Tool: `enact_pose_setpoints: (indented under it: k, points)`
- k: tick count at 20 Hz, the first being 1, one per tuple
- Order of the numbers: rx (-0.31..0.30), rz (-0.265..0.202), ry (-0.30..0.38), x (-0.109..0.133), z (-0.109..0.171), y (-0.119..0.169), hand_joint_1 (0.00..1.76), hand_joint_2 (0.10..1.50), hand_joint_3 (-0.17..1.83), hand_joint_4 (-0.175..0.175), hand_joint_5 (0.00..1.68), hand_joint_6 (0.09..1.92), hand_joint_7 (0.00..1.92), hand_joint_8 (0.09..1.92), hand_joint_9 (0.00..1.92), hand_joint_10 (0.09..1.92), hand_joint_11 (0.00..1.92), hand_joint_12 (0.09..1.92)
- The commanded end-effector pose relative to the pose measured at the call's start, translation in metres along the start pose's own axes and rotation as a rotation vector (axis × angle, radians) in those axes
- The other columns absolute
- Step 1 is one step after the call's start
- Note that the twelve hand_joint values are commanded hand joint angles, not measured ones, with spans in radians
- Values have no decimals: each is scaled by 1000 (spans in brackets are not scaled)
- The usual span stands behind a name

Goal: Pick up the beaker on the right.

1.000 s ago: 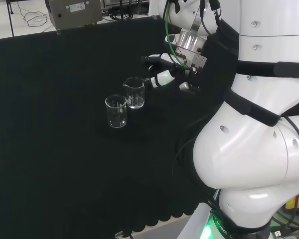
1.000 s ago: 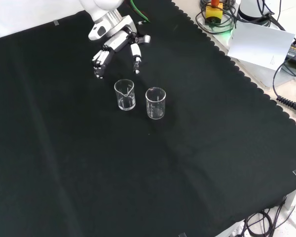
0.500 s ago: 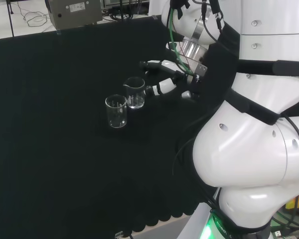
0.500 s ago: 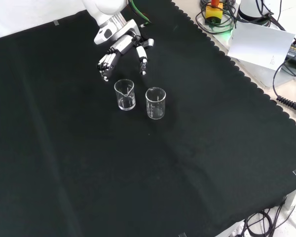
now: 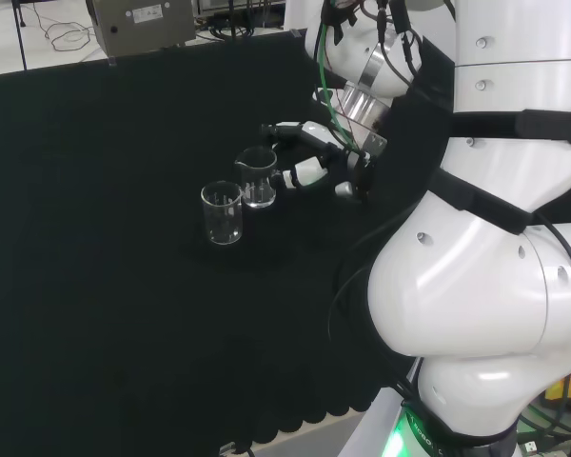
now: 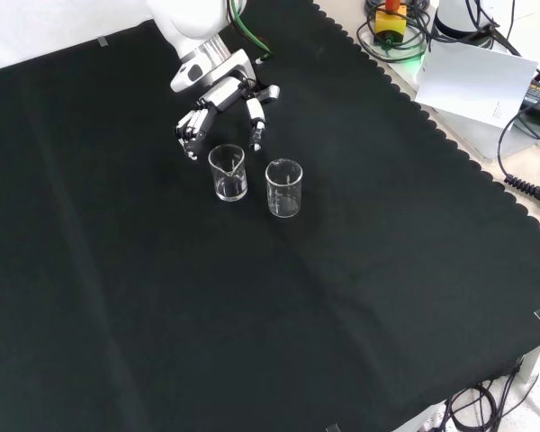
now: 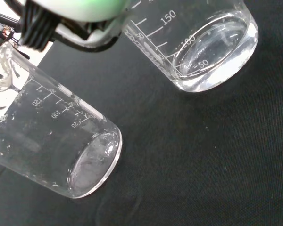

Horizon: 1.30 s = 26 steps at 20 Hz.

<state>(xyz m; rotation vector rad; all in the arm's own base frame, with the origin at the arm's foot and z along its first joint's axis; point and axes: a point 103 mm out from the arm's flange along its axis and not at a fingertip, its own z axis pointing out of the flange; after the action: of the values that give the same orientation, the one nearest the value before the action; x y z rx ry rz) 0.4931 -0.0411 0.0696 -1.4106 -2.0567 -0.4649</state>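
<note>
1. Front view: 2 clear beakers stand upright on the tabletop [image 6: 360,297], side by side and just apart, so fingers can likely slip between them w/o a knock.
2. Spouted beaker [image 6: 227,172] is the left 1 in this view; plain beaker [image 6: 284,187] sits to its right, slightly nearer the camera.
3. Hand [image 6: 218,103] hangs just behind the spouted beaker, spread wide, fingers only slightly bent, holding nothing. Fingertips [image 6: 191,142] reach down one side of the rim, thumb [image 6: 256,121] down the other: a bracket shape, prob. so it can close round the glass from behind.
4. Head view: spouted beaker [image 5: 258,177] is the right 1 and nearest the hand [image 5: 316,157]; plain beaker [image 5: 222,212] is left and nearer the camera. "Right" fits the spouted 1 here but the plain 1 in front view; judging by the hand's aim, the spouted 1 is the target.
5. Wrist view: both beakers close, 1 [image 7: 56,146] very near, other [image 7: 205,44] beyond; 1 holds a little clear liquid, the other looks empty, so tipping could spill it.
6. Stage, as I judge: approach, no contact seen yet. Next needs the hand fwd round the wall, then curl.
7. Risk: thumb side passes near the plain beaker; could nudge it.
</note>
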Motion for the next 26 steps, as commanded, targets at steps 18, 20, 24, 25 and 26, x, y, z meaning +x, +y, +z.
enact_pose_setpoints:
  k: [18,20,24,25,26]
  points:
    - [-13,1,167,0,28,23,946,485,636,-80,498,91,359,778,520,659,34,1400]
    - [-12,2,170,0,29,25,948,482,636,-80,500,93,361,780,526,659,36,1400]
    - [-31,9,182,0,32,26,953,477,636,-80,502,98,364,783,533,658,42,1400]
    - [-37,9,182,0,32,26,954,476,636,-80,502,99,364,783,534,658,43,1400]
    - [-40,9,183,0,32,27,955,476,635,-80,502,101,364,784,535,657,44,1400]
